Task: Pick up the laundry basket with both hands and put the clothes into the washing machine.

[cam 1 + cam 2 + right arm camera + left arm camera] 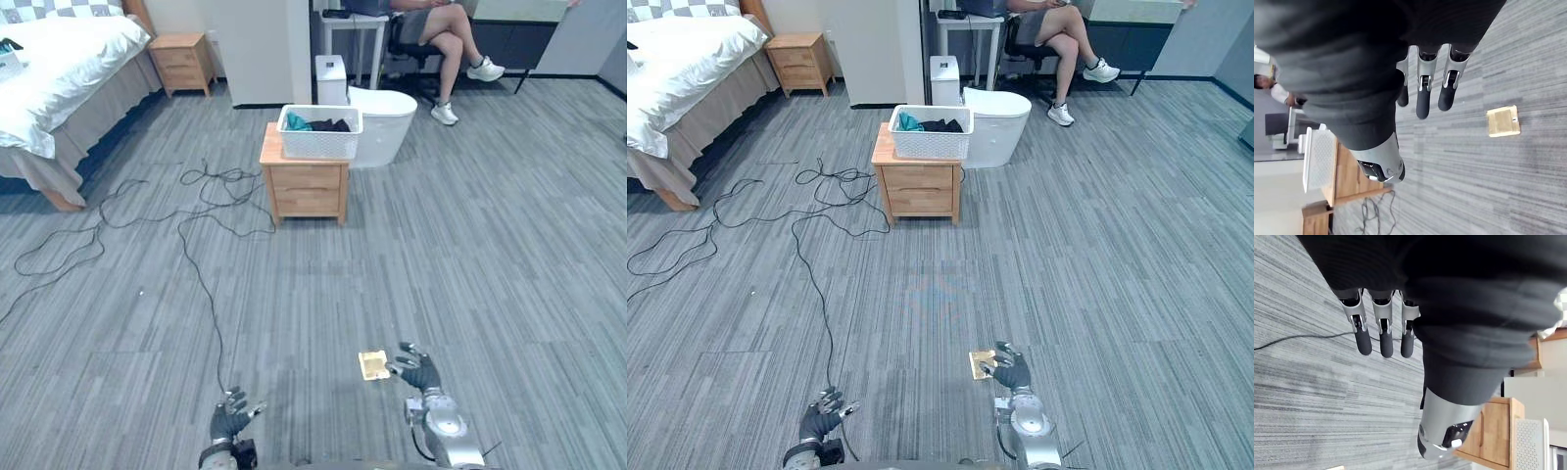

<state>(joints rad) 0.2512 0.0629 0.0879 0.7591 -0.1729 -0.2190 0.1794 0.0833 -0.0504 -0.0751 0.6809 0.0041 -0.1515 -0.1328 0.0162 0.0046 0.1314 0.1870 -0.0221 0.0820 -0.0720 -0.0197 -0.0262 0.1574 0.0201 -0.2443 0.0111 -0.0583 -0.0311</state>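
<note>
Clothes [315, 124], one teal piece and the rest dark, lay heaped in the white perforated plastic laundry basket [319, 143]. The basket stood on top of a small light wooden nightstand with a drawer front [305, 188], in the middle of the grey striped carpet floor [490, 245]. Just behind the nightstand sat a white toilet, with a narrow white box-shaped unit [331, 78] at its side.

Both hands hung low at the near edge of the scene, well apart from the basket and touching nothing. The left hand [231, 416] was held with its fingers straight and spread, and it carried nothing. The right hand [419, 370] was likewise relaxed and empty, its fingers extended over the carpet. A small tan square plate [374, 365] lay flat on the floor just beside the right hand's fingertips as seen from the head.

Off to the far left stood a bed with white bedding [59, 59], and a second wooden nightstand [182, 62] was next to it. A person [446, 39] sat cross-legged on a dark chair at the back of the room.
</note>
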